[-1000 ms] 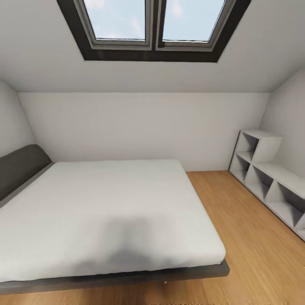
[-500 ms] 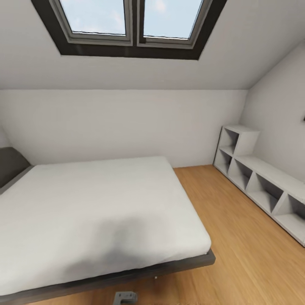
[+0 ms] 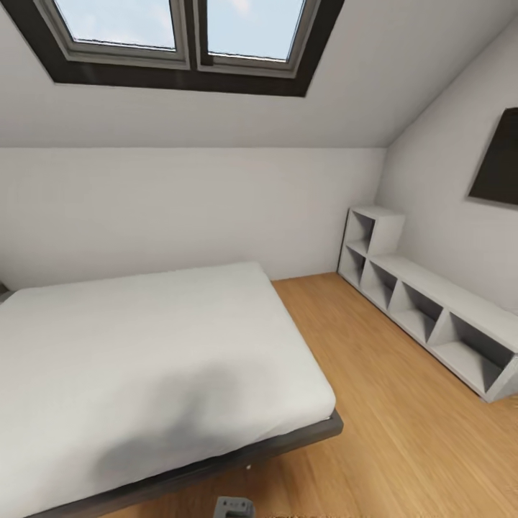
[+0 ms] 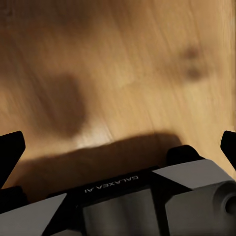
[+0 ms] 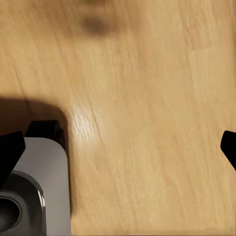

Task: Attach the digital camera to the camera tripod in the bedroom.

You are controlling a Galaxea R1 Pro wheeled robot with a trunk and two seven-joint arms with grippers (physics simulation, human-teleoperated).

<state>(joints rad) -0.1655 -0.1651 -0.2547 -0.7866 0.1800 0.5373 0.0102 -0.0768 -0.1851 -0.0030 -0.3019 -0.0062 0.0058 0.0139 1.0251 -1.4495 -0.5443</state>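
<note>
I am in the bedroom, with its white walls, light wood floor point(image 3: 403, 424) and a skylight point(image 3: 183, 36) in the sloped ceiling. The digital camera and the camera tripod are out of view. My left gripper point(image 4: 118, 147) is open over the wood floor, its black fingertips point(image 4: 10, 147) far apart with nothing between them. My right gripper point(image 5: 118, 147) is also open above bare floor, fingertips point(image 5: 11, 152) wide. A small grey part of my body point(image 3: 234, 507) peeks in at the head view's lower edge.
A wide bed point(image 3: 144, 360) with a white mattress on a dark grey frame takes up the left. A low white cubby shelf point(image 3: 424, 309) runs along the right wall under a dark panel point(image 3: 496, 162). Open floor lies between bed and shelf.
The head view has swung to the right, so the whole picture shifted left. The bed's headboard left the frame and the dark wall panel came in. Nothing in the room moved.
</note>
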